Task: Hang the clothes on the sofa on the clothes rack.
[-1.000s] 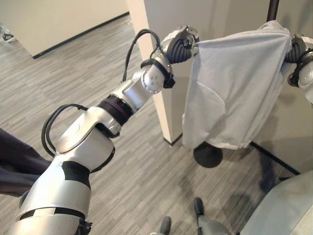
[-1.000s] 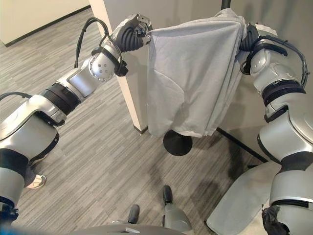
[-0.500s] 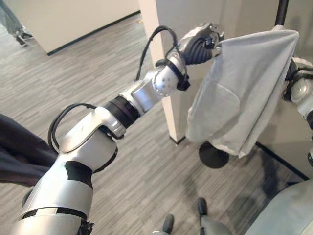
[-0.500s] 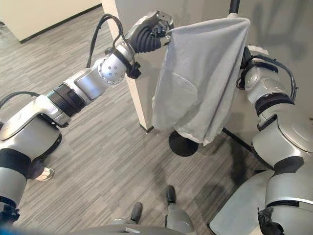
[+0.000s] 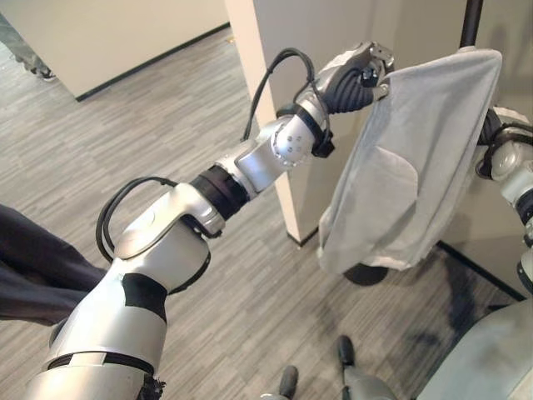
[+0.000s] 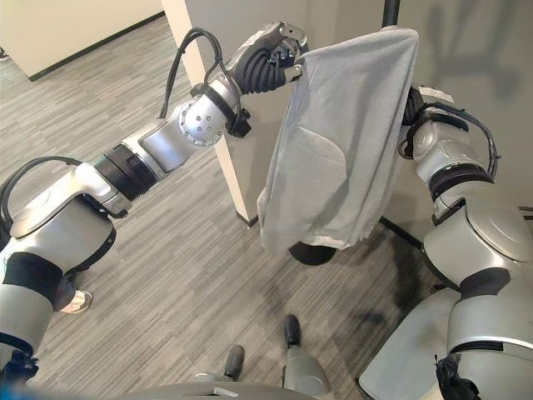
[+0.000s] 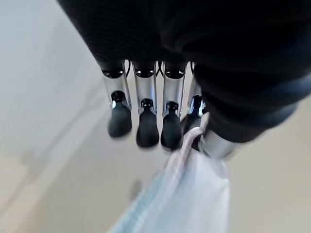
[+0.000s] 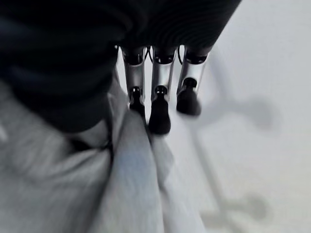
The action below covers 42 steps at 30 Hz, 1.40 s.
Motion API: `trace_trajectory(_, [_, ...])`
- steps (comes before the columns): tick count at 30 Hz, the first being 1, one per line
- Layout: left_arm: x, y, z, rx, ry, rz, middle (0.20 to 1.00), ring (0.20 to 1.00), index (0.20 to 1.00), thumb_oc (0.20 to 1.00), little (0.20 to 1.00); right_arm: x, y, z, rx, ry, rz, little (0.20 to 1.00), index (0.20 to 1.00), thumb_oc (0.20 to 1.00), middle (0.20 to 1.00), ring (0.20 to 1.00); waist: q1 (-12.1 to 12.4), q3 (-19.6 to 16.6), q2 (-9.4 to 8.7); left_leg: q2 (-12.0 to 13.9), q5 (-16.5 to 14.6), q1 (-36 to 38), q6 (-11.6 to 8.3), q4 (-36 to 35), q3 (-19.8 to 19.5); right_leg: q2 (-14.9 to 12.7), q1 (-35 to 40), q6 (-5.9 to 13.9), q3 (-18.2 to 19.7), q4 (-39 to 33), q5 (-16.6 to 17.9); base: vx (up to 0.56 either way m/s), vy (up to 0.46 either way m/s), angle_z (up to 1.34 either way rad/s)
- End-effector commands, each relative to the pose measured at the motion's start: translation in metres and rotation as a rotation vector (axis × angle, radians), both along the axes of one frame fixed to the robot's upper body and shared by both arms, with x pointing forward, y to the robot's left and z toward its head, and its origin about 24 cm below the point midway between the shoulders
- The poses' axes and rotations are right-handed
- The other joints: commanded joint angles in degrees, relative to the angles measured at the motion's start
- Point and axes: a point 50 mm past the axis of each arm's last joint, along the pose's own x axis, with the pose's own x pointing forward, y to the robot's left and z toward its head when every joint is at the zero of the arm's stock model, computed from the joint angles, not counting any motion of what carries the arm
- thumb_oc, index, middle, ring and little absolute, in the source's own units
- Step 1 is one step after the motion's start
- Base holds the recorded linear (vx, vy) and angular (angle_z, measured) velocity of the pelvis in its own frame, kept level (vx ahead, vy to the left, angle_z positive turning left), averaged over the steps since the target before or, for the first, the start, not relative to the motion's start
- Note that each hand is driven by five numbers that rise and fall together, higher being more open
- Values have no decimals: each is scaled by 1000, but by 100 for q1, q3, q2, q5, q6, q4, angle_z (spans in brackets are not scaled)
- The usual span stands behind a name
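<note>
Garment: I have the light grey shirt [image 6: 341,142] held up high between both hands, spread so its top edge can go over the rack pole [image 6: 389,12] at the far right.
Left hand: my left hand [image 6: 271,60] pinches the near top corner between thumb and one finger, the other fingers bent.
Right hand: my right hand [image 8: 150,104] holds the far corner, cloth gathered against palm and thumb, by the pole.
Base: the rack's dark foot [image 5: 366,273] sits under the hem.
Change: compared with a second ago, the shirt hangs narrower and steeper, left hand closer to the pole.
</note>
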Motion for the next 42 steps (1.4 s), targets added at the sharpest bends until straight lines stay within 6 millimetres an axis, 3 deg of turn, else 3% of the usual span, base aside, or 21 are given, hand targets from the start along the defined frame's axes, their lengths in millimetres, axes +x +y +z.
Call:
trace_trajectory(1, [8,33,44,-112,-81,117,1000,1000,1000,1000,1000,-7,-15,36,61,-140,-38,1000,1000,1000,1000,1000,9,71,-70,182,-29,7,-152,-311,616,-142,288,437,305,64,-808,0,0,0])
trace_trajectory(4, [9,38,43,-113,-81,135,1000,1000,1000,1000,1000,-7,-11,40,89,-173,-14,1000,1000,1000,1000,1000,-17,74,-78,186,-40,21,-144,-311,624,-131,297,427,325,64,-813,0,0,0])
trace_trajectory(11, [9,62,47,-135,-104,185,1000,1000,1000,1000,1000,-20,-13,71,314,-452,90,1000,1000,1000,1000,1000,-110,35,-101,214,-109,75,-121,-311,702,-124,316,449,389,64,-822,14,13,-6])
trace_trajectory(14, [6,80,50,-159,-126,212,1000,1000,1000,1000,1000,-40,-15,91,420,-652,188,1000,1000,1000,1000,1000,-185,-15,-116,258,-178,153,-112,-311,773,-115,365,467,413,64,-847,57,27,-6])
trace_trajectory(18, [-1,93,51,-171,-151,216,1000,1000,1000,1000,1000,-66,-25,96,454,-785,245,1000,1000,1000,1000,1000,-233,-95,-168,290,-243,230,-109,-311,824,-110,414,480,427,64,-871,46,15,-16])
trace_trajectory(21, [-11,119,47,-189,-172,234,1000,1000,1000,1000,1000,-103,-46,83,423,-867,242,1000,1000,1000,1000,1000,-333,-204,-229,333,-284,331,-109,-311,869,-114,485,485,451,64,-864,88,16,4])
trace_trajectory(22, [-11,118,46,-187,-170,232,1000,1000,1000,1000,1000,-104,-47,81,424,-866,239,1000,1000,1000,1000,1000,-314,-220,-228,353,-343,360,-105,-311,876,-96,512,482,452,64,-920,0,0,0])
trace_trajectory(24, [-19,143,38,-178,-176,273,1000,1000,1000,1000,1000,-129,-64,69,395,-886,198,1000,1000,1000,1000,1000,-387,-285,-291,364,-349,424,-104,-311,919,-106,557,488,482,64,-886,57,30,-5])
trace_trajectory(28, [-27,168,20,-183,-150,317,1000,1000,1000,1000,1000,-149,-79,41,412,-826,151,1000,1000,1000,1000,1000,-366,-360,-374,404,-397,514,-100,-311,983,-105,622,491,506,64,-894,44,22,-7])
trace_trajectory(29, [-34,188,3,-213,-114,353,1000,1000,1000,1000,1000,-159,-82,19,464,-791,143,1000,1000,1000,1000,1000,-376,-368,-423,425,-424,559,-95,-311,1026,-107,647,495,520,64,-891,38,28,-14])
trace_trajectory(30, [-35,188,1,-213,-109,352,1000,1000,1000,1000,1000,-161,-82,18,462,-787,142,1000,1000,1000,1000,1000,-366,-386,-413,425,-427,569,-95,-311,1030,-106,655,495,524,64,-892,46,44,-11])
trace_trajectory(31, [-41,203,-21,-244,-63,385,1000,1000,1000,1000,1000,-168,-85,-10,544,-745,117,1000,1000,1000,1000,1000,-352,-397,-465,441,-457,614,-83,-311,1071,-107,682,493,549,64,-887,36,34,-8])
trace_trajectory(34, [-58,226,-58,-272,27,441,1000,1000,1000,1000,1000,-183,-86,-49,593,-614,65,1000,1000,1000,1000,1000,-317,-442,-514,462,-510,704,-72,-311,1155,-116,740,501,569,64,-899,38,38,-19])
trace_trajectory(37, [-71,246,-93,-309,125,516,1000,1000,1000,1000,1000,-180,-82,-76,666,-541,38,1000,1000,1000,1000,1000,-229,-405,-590,482,-545,773,-33,-311,1265,-110,754,517,609,64,-854,-19,24,-12])
trace_trajectory(39, [-77,255,-100,-310,146,545,1000,1000,1000,1000,1000,-175,-78,-78,658,-507,55,1000,1000,1000,1000,1000,-196,-401,-591,503,-628,817,-15,-311,1327,-79,762,526,660,64,-880,14,21,-23])
trace_trajectory(40, [-83,263,-116,-328,195,583,1000,1000,1000,1000,1000,-174,-77,-81,660,-476,55,1000,1000,1000,1000,1000,-117,-360,-644,520,-639,837,-2,-311,1410,-82,757,525,678,64,-848,36,16,-29])
trace_trajectory(42, [-86,265,-125,-337,222,597,1000,1000,1000,1000,1000,-174,-78,-84,655,-459,49,1000,1000,1000,1000,1000,-93,-355,-661,517,-639,862,3,-311,1441,-89,772,531,692,64,-842,6,30,-15])
